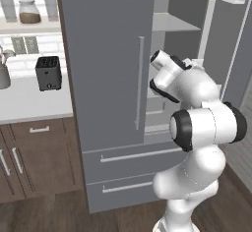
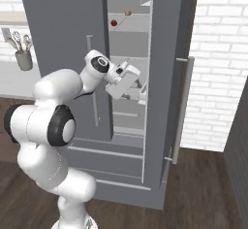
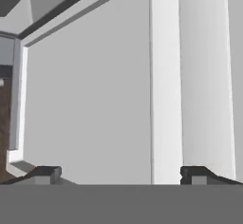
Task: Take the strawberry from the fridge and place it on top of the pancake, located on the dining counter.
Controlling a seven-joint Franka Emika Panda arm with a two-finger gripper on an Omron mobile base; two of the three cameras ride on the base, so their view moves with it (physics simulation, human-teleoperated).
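Red strawberry [image 2: 114, 23] sits shelved above the open, empty gripper [image 2: 138, 88].

fridge [image 2: 63, 24] top is cut off, and that tan lump [image 2: 128, 13] by the strawberry [image 2: 113, 23] is too tiny to identify

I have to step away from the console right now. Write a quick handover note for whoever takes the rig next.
Gripper: open, holding nothing, reaching into the fridge through its open right door.
Strawberry: on an upper shelf inside, higher than the gripper, with a small tan lump further back.
Done: right door opened, arm at the opening.
Left: raise the gripper to the strawberry, grasp it, carry it to the dining counter and set it on the pancake.
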